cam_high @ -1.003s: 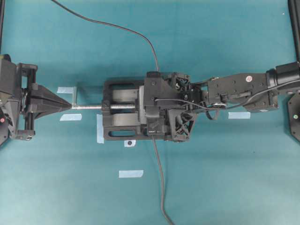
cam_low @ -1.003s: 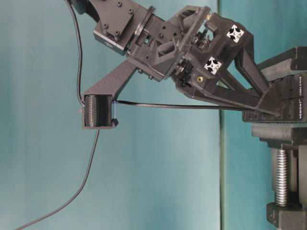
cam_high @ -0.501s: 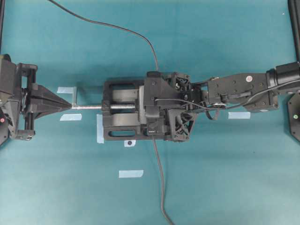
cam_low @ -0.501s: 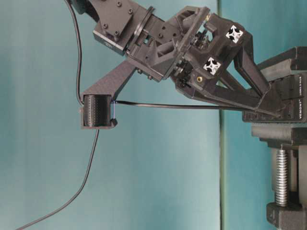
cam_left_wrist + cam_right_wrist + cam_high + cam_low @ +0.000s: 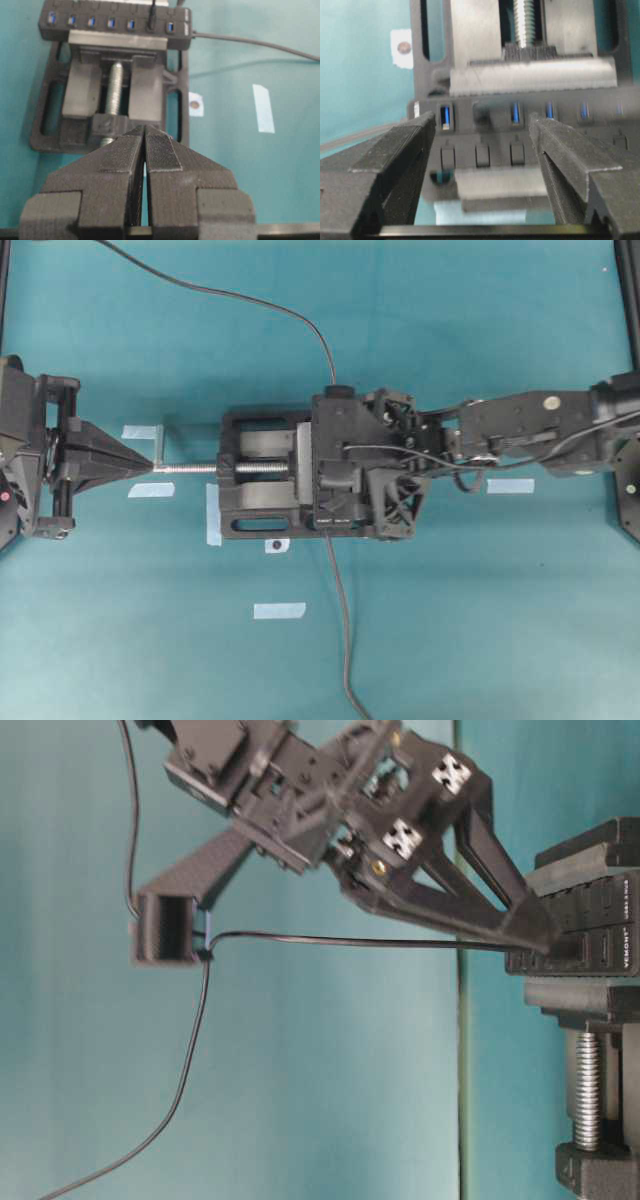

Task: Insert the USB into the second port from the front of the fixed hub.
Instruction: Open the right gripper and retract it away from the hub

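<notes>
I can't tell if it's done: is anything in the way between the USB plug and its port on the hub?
Nothing visible does. The USB plug sits in the hub, one port in from the end. The right gripper is open, its fingers apart on either side and not gripping the plug.

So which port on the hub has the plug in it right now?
The second port from the end where the hub's own cable exits: in the left wrist view the USB stands in it, while the ports either side show bare blue.
</notes>
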